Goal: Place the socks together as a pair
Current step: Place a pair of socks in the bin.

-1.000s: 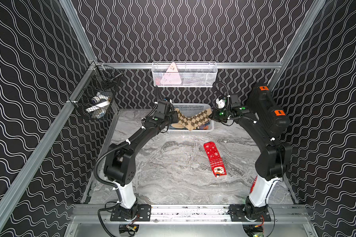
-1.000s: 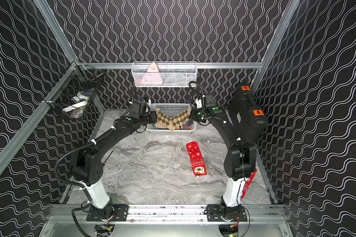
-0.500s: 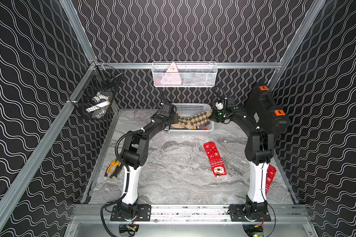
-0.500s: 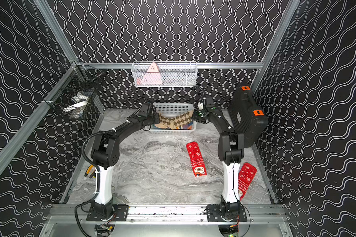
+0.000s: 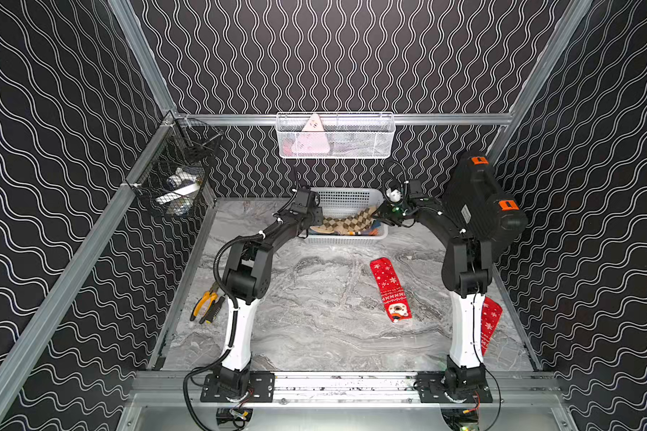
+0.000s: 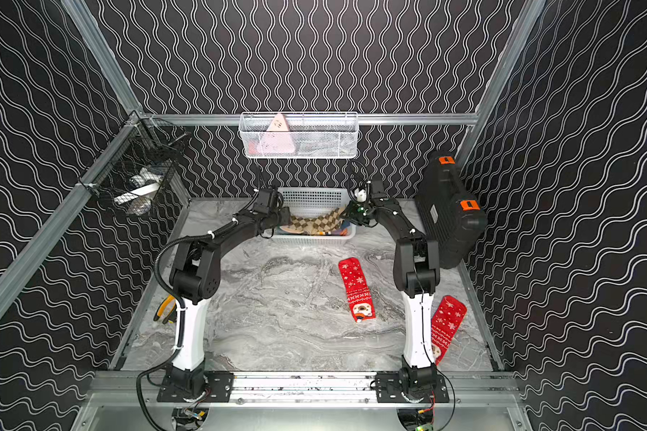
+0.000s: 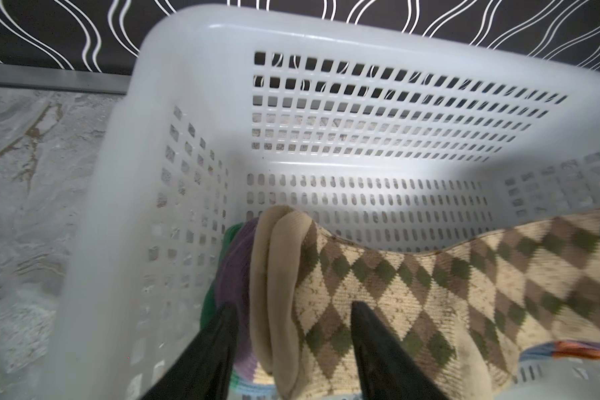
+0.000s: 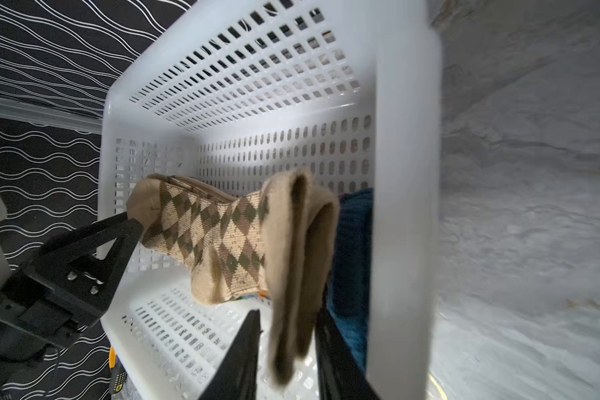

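Argyle socks (image 7: 395,294), tan with brown and green diamonds, drape inside white basket (image 7: 291,31).

We saw an argyle sock (image 6: 316,223) spanning the basket (image 6: 314,192) between both arms (image 6: 221,233) (image 6: 396,224); two red socks (image 6: 356,287) (image 6: 447,324) lay nearer.

Marble tabletop (image 5: 314,328): basket (image 5: 346,239), red socks (image 5: 391,289), pliers (image 5: 206,306)
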Tool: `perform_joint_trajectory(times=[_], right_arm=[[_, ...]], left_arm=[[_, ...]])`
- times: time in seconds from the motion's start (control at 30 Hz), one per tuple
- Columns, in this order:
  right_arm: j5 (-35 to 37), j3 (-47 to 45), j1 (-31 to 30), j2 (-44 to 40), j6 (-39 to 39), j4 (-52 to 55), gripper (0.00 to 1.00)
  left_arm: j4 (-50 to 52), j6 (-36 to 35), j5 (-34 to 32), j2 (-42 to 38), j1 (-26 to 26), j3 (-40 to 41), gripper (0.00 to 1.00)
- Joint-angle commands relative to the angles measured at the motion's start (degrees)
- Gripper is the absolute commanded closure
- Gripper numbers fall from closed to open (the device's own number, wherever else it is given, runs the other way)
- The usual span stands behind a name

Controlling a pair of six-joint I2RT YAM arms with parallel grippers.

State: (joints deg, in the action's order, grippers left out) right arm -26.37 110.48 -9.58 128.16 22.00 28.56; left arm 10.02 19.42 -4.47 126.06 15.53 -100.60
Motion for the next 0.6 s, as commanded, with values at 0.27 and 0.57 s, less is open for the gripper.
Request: perform_joint_trajectory(times=[0.27, 0.57], right_arm=[[10.2, -10.5, -1.1, -21.3, -3.0, 5.5, 0.49], [10.4, -41.8, -2.9, -41.4, 0.3, 0.5, 0.49]], left_arm=[[-4.6, -1.7, -1.2, -19.8, 3.3, 9.0, 0.28], [-9.4, 3.9, -2.6, -43.9, 9.2, 37.8, 0.28]])
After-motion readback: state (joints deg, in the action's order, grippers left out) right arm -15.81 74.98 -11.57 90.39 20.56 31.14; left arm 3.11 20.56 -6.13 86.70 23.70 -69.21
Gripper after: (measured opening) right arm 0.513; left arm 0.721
